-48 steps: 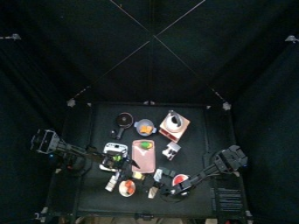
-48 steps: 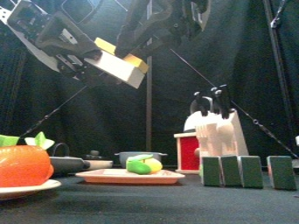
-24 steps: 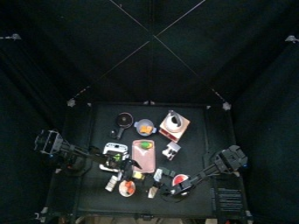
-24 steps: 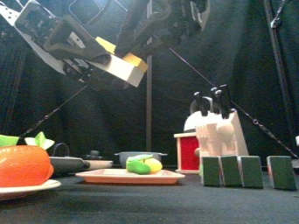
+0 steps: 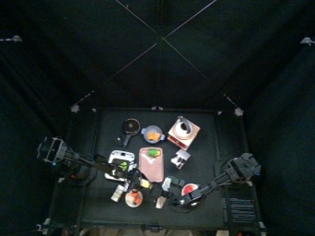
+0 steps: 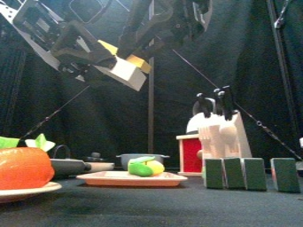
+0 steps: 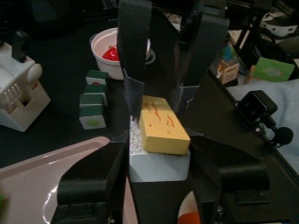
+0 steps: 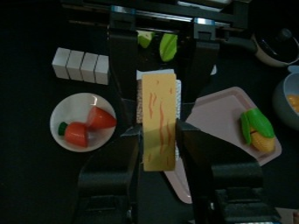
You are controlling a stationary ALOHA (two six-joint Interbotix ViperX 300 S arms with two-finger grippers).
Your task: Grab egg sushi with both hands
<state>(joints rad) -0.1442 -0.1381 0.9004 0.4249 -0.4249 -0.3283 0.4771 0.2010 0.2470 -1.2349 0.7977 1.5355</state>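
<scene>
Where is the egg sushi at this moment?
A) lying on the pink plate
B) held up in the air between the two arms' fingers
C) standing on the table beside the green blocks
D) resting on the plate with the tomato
B: in the front view the egg sushi hangs high above the table where both arms meet, and each wrist view shows it between that arm's fingers.

Both claws' tips hide the egg sushi's [image 7: 163, 127] ends; top view too small.
</scene>
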